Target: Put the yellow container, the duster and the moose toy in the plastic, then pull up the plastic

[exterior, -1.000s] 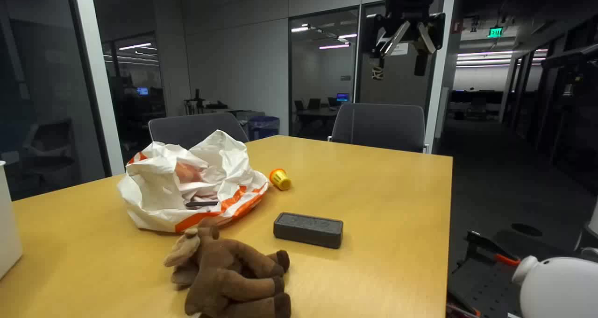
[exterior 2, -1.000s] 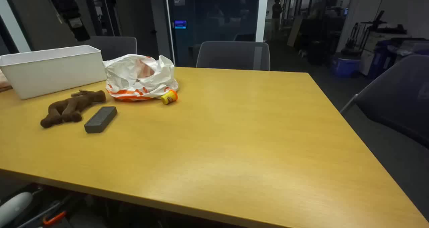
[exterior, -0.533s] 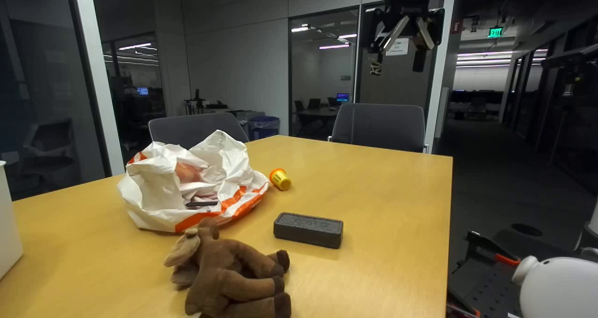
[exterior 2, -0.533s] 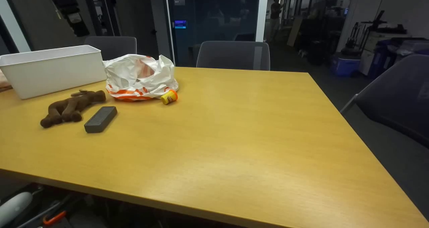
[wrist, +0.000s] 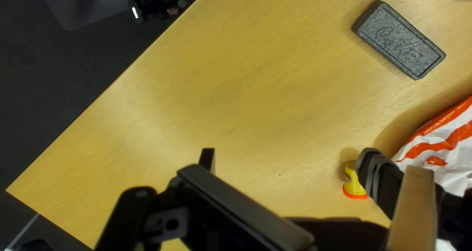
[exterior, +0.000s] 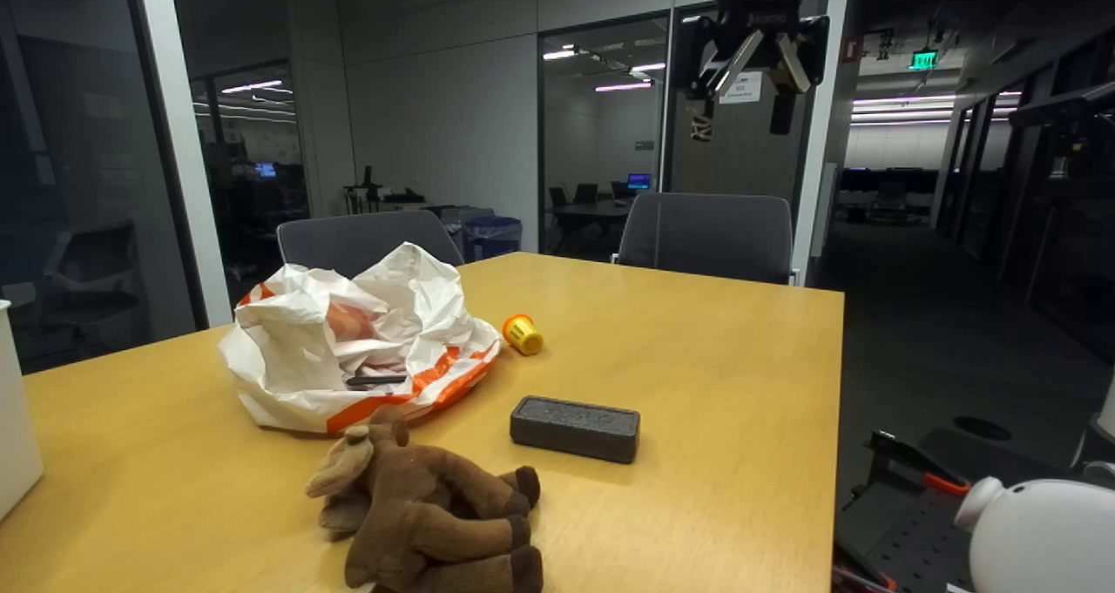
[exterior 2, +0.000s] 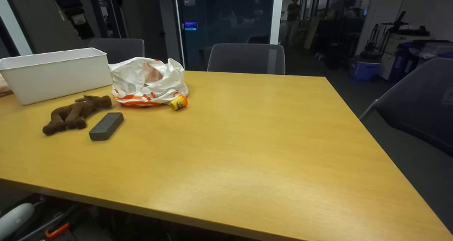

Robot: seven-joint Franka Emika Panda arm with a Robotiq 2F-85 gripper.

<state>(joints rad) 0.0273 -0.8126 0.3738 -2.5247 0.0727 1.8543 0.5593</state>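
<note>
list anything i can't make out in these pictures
Yellow tub: wrist view, partly behind one of the fingers.
Plastic bag: in both exterior views, folds hide much of its inside.
White box: in an exterior view, its near side hides the inner floor.
Distant sign: in an exterior view, writing too small to read.

Wooden table (exterior 2: 247, 138) bearing plastic (exterior 2: 136, 81), yellow container (exterior 2: 178, 103), duster (exterior: 575, 430), moose toy (exterior: 427, 502), white bin (exterior 2: 63, 79)

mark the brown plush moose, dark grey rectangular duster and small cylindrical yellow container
Brown plush moose (exterior: 407, 490): in an exterior view, its torso.
Grey duster (wrist: 400, 41): in the wrist view, lettered top.
Yellow container (exterior 2: 177, 103): in an exterior view, its side.
</note>
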